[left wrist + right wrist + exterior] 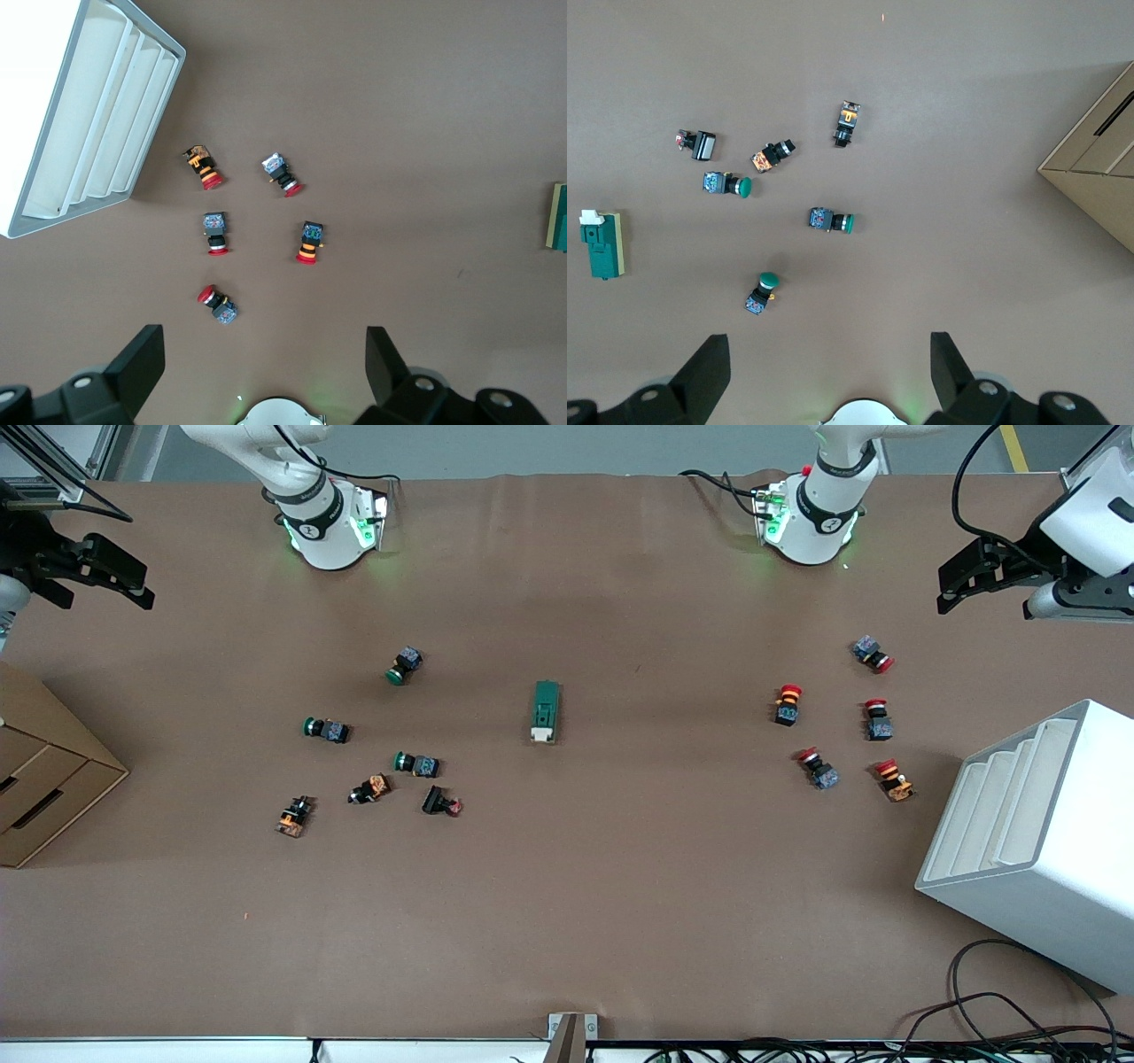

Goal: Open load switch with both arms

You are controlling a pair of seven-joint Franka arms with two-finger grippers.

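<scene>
The left hand is held released, fingers spread, high over the left arm's end of the counter, and the right hand likewise over the right arm's end; neither is near the load switch. The switch lies alone at mid-counter, white lever end nearest the front camera. A slip is to be feared if one hand pulls the lever before the body is pinned (the block looks light). Green push buttons and red push buttons lie well apart on either flank, the white rack and cardboard box farther out; nothing blocks the approach.
</scene>
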